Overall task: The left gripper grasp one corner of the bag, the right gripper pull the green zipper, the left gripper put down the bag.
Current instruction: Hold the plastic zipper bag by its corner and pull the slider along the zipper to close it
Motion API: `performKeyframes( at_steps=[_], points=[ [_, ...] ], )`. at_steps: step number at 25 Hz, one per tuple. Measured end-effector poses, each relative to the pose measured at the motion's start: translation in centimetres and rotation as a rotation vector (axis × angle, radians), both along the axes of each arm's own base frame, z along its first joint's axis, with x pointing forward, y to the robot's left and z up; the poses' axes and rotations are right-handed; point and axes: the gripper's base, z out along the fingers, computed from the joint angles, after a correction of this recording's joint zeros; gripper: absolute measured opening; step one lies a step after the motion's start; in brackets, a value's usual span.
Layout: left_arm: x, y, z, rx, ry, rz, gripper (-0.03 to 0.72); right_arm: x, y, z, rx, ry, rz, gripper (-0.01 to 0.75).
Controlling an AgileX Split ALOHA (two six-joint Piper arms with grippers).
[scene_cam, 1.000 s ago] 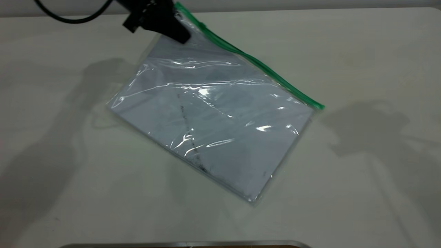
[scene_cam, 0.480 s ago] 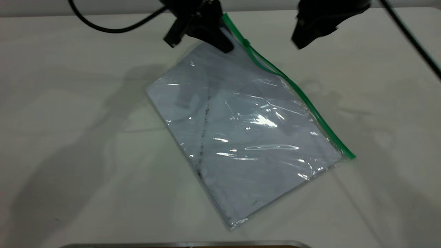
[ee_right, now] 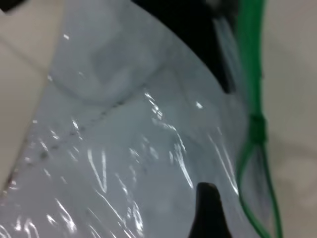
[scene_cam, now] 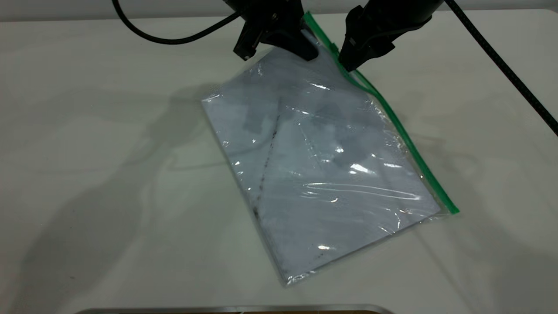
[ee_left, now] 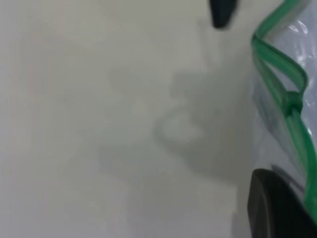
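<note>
No writing, label, brand, number or sign can be read anywhere in these views. The bag (scene_cam: 322,170) carries only a diagonal line of black specks, which forms no letters or figures. The bench (scene_cam: 87,174) bears no print.

Your left tool (scene_cam: 307,51) is matte black with tapered, pointed jaws and a smooth black cable (scene_cam: 174,37). Your right tool (scene_cam: 348,63) is bulkier, also black, trailing a braided black cable (scene_cam: 501,65).
</note>
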Motion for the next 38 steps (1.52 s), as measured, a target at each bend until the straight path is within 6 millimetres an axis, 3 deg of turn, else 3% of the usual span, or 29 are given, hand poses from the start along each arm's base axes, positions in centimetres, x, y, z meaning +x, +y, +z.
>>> performKeyframes(
  at_steps=[15,23,31,38],
  points=[
    [-0.8,-1.8,-0.2,-0.031,0.011,-0.012,0.053,0.1,0.5,0.3,0.059,-0.025,0.016,0.569],
    [-0.9,-2.0,-0.1,-0.049,0.023,-0.01,0.053,0.2,0.5,0.3,0.058,-0.032,0.009,0.344],
    [-1.0,-2.0,0.0,-0.053,0.03,-0.014,0.053,0.3,0.4,-0.4,0.049,-0.025,0.003,0.234],
    [-1.0,-2.0,0.0,-0.054,0.032,-0.017,0.053,0.4,0.3,-0.4,0.035,-0.037,0.013,0.055]
  ],
)
